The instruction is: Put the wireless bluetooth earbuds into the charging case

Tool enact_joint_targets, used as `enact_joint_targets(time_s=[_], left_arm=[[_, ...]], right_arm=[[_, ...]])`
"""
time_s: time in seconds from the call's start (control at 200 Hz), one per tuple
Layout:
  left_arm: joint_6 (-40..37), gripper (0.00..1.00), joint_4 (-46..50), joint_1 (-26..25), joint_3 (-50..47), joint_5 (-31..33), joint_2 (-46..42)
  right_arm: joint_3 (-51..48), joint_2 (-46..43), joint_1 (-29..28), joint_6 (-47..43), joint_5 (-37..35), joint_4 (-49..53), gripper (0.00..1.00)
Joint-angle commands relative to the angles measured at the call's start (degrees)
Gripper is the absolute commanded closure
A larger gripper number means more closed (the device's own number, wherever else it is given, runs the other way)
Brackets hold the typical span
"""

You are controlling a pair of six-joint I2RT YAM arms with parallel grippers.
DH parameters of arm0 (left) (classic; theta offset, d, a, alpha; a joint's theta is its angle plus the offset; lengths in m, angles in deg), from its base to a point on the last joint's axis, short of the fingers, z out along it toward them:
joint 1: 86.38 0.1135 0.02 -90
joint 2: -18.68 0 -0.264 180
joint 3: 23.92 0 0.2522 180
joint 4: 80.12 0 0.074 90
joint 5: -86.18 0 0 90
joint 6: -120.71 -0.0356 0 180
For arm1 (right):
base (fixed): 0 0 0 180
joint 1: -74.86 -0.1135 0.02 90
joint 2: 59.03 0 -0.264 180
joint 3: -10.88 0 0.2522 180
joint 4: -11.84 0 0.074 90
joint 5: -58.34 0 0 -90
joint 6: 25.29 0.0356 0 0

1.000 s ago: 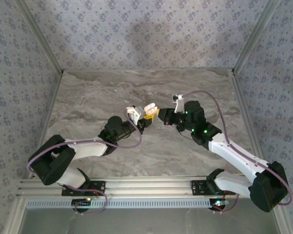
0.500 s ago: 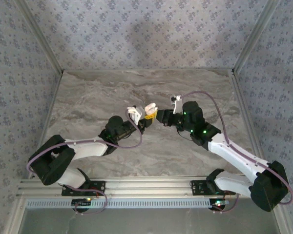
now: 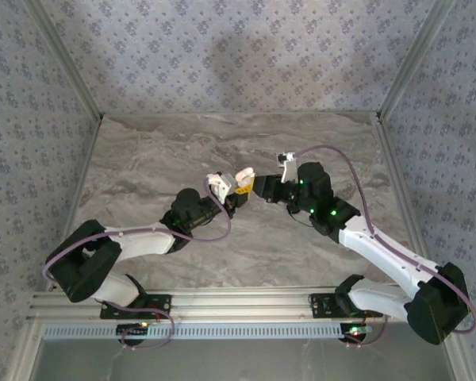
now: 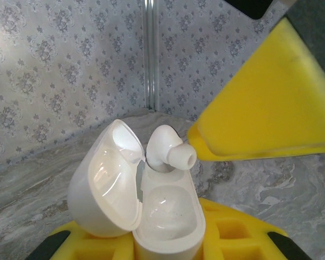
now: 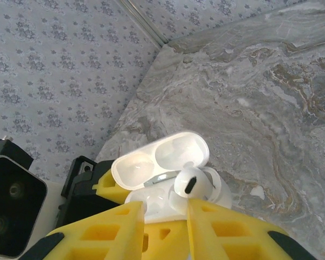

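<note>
Left gripper [image 3: 238, 189]: jaws closed on the charging case [image 4: 165, 216], which sits upright between the yellow pads [image 4: 235, 235]. You are holding it above the marble table [image 5: 271, 108], near the middle.

Case lid [image 4: 105, 184]: hinged fully back to the left in your left wrist view, glossy inside. The near well of the body shows as a smooth hollow.

Earbud [image 4: 165, 154]: white, resting at the far edge of the case body with its rounded tip pointing right. Its lower part goes down into the case; how deep it sits you cannot tell.

Right gripper [image 5: 163, 208]: jaws partly open, with a clear gap between the two yellow fingers. From your right wrist the earbud lies just past the tip of the right-hand finger [image 5: 227, 233], touching or almost touching it and not pinched between the two. One finger looms just beside the earbud in the left wrist view.

Room: both grippers meet mid-table, tip to tip. The patterned walls [image 4: 54, 65] and the metal corner post [image 4: 149, 54] stand well apart from them. Bare marble lies all around.
</note>
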Motion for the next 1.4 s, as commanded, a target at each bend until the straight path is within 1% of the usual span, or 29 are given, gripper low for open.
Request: enact_joint_targets(time_s=[0.0,0.54,0.72,0.855,1.094,1.174,1.394], left_arm=[[-0.6,0.89,-0.9,-0.5,1.9,-0.6,-1.8],[-0.6,0.89,-0.4,-0.5,2.2,-1.6,-1.9],[-1.0,0.89,0.0,-0.4,2.1,-2.1,-2.1],[-1.3,0.89,0.5,-0.2,2.1,-2.5,-2.5],[-1.0,0.89,1.0,-0.1,2.1,-4.0,-2.7],[-0.7,0.89,1.1,0.0,2.1,-4.7,-2.7],[0.5,0.89,1.0,0.6,1.8,-6.2,-3.1]], right_arm=[[2.0,0.1,-0.5,-1.1,0.5,0.1,0.72],[3.1,1.9,-0.5,-0.5,1.4,1.0,0.73],[4.2,1.6,-0.4,-1.5,1.7,4.6,0.71],[5.2,0.7,-0.2,-2.1,2.3,7.9,0.66],[6.3,-1.4,0.8,-2.7,5.3,9.3,0.65],[7.1,-1.8,1.3,-2.9,6.8,9.8,0.63],[10.0,-2.6,2.4,-4.8,7.5,13.8,0.65]])
